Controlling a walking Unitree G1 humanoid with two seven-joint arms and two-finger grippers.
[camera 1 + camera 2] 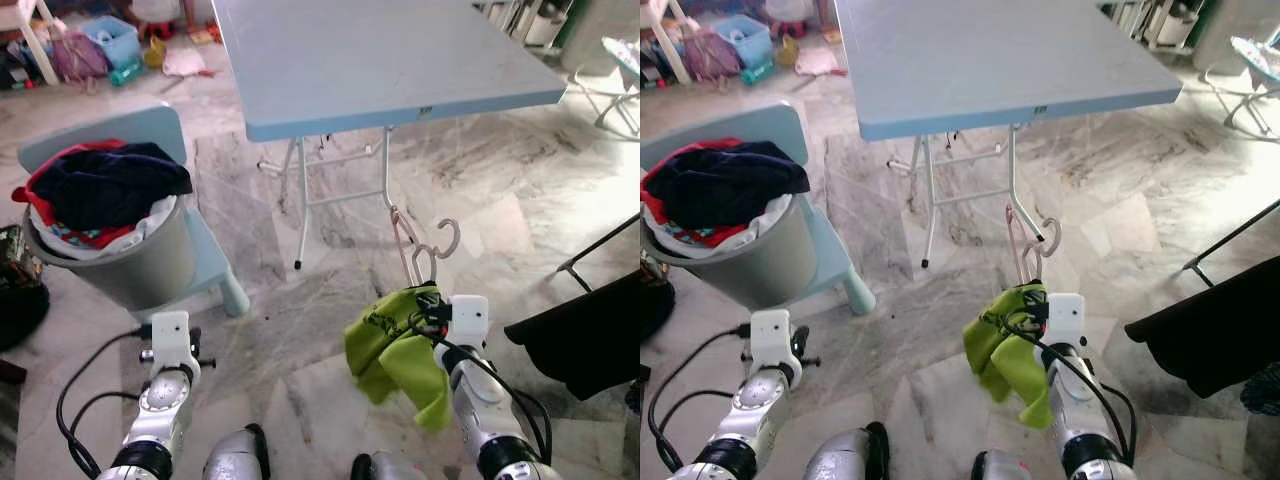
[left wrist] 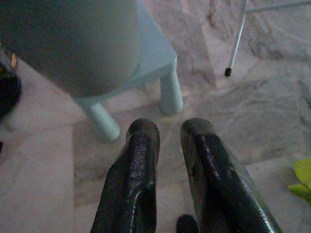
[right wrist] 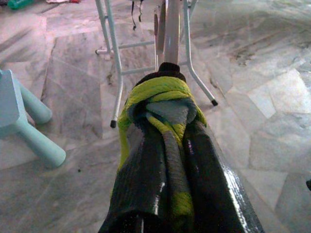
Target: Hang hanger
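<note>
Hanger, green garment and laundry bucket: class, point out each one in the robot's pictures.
hanger (image 1: 447, 238), left eye view, on its curved hook.
green garment (image 1: 385, 338), left eye view, on the hanging cloth.
laundry bucket (image 1: 140, 268), left eye view, on its grey wall.

counter (image 1: 400, 60): far end cut by top edge | hanger (image 1: 420, 245): lower part hidden in green cloth (image 1: 395, 345) | right pincer (image 3: 170, 145): fingers wrapped in cloth | bucket (image 2: 73, 43): in plain view | dark cloth (image 1: 590, 335): cut by right edge
</note>
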